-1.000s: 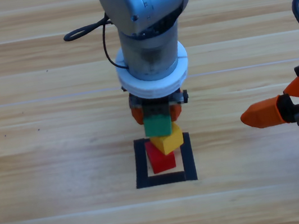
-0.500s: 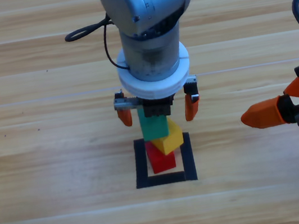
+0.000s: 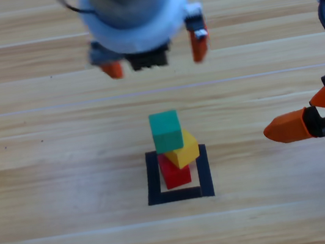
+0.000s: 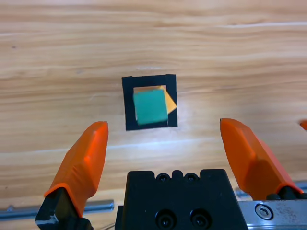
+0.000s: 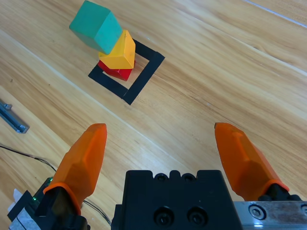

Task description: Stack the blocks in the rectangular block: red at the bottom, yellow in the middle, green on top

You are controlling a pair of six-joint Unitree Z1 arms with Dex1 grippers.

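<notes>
Left gripper [image 3: 155, 55] risen, well above green [image 3: 166, 130].

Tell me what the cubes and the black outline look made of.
Green cube, yellow cube, red cube: probably painted wood or plastic; flat matte faces, crisp edges, no grain showing. Outline: looks like matte black tape, lying flat with wood visible inside.

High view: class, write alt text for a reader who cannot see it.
A green cube tops a yellow cube on a red cube inside a black tape rectangle on a wooden table. The left end effector hangs open above; the right end effector waits at the right edge.
</notes>
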